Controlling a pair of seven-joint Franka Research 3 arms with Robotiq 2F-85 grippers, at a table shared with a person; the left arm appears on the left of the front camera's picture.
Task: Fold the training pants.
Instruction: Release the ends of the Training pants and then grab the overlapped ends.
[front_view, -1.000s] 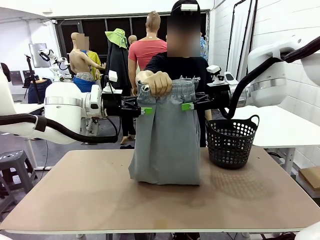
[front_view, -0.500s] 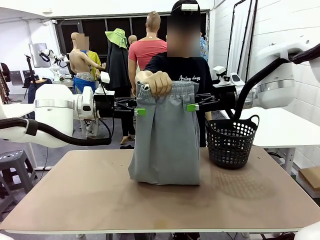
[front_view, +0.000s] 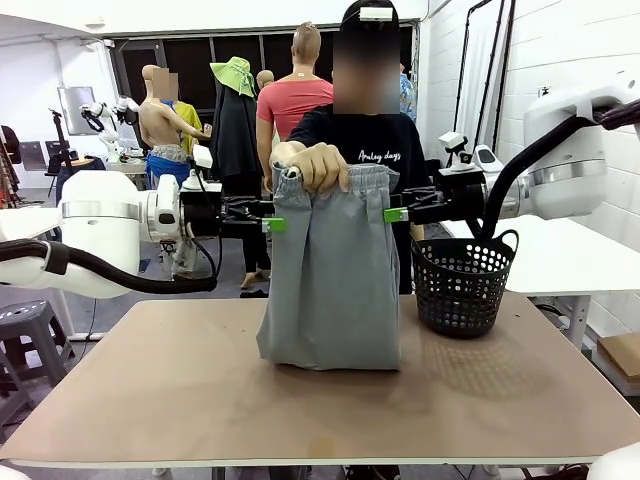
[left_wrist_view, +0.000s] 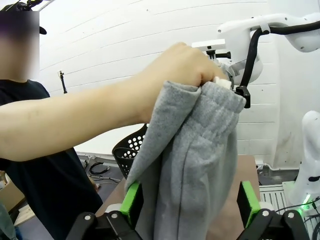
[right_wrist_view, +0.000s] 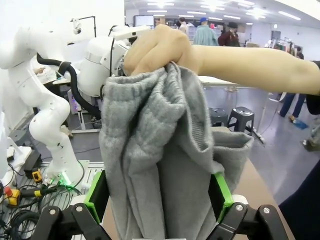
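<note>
Both grippers have backed outward from the sides of the training pants (front_view: 330, 285) over the last second.

Front view: the left gripper (front_view: 272, 223) and right gripper (front_view: 398, 213) face each other at waistband height. Their green pads (front_view: 275, 224) sit just beside the cloth's edges. A person's hand (front_view: 316, 165) bunches the gathered waistband. The pants hang upright, their lower end slumped on the brown table (front_view: 200, 380), near a black mesh basket (front_view: 463, 285).

Left wrist view: this gripper's jaws stand wide and grip nothing, with the cloth ahead between the fingers. The jersey looks soft and fleecy, and the waistband is ribbed with stitched rows. The basket's perforated wall shows behind.

Right wrist view: the jaws are equally spread and empty. The waistband's folded inner face shows, thick and looped over itself under the fist.
</note>
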